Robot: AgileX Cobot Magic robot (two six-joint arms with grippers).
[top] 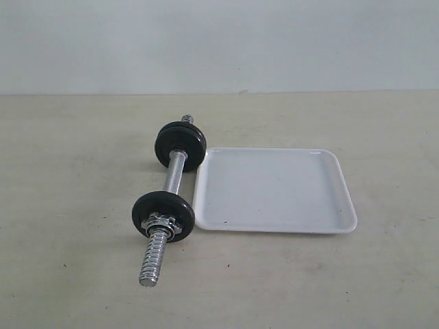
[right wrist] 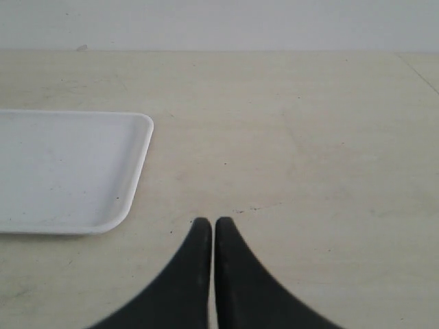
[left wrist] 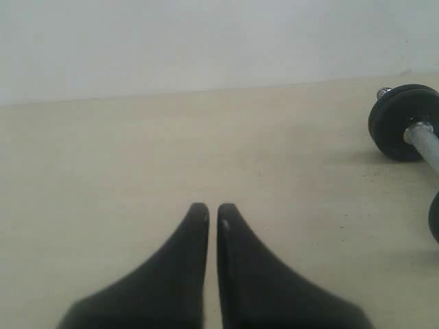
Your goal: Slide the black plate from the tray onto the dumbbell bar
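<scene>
The chrome dumbbell bar [top: 175, 173] lies on the table just left of the white tray [top: 274, 188]. Three black plates sit on the bar: two at the far end [top: 180, 146] and one nearer the front [top: 163, 216], with a silver collar [top: 162, 225] against the front one. The tray holds nothing. In the left wrist view my left gripper [left wrist: 213, 212] is shut and empty over bare table, with the far plates [left wrist: 405, 122] and bar [left wrist: 425, 142] off to one side. My right gripper [right wrist: 212, 225] is shut and empty beside the tray [right wrist: 62, 171]. Neither gripper shows in the exterior view.
The bar's threaded front end [top: 153, 260] sticks out towards the table's front edge. A pale wall rises behind the beige table [top: 68, 171]. No other objects are in view.
</scene>
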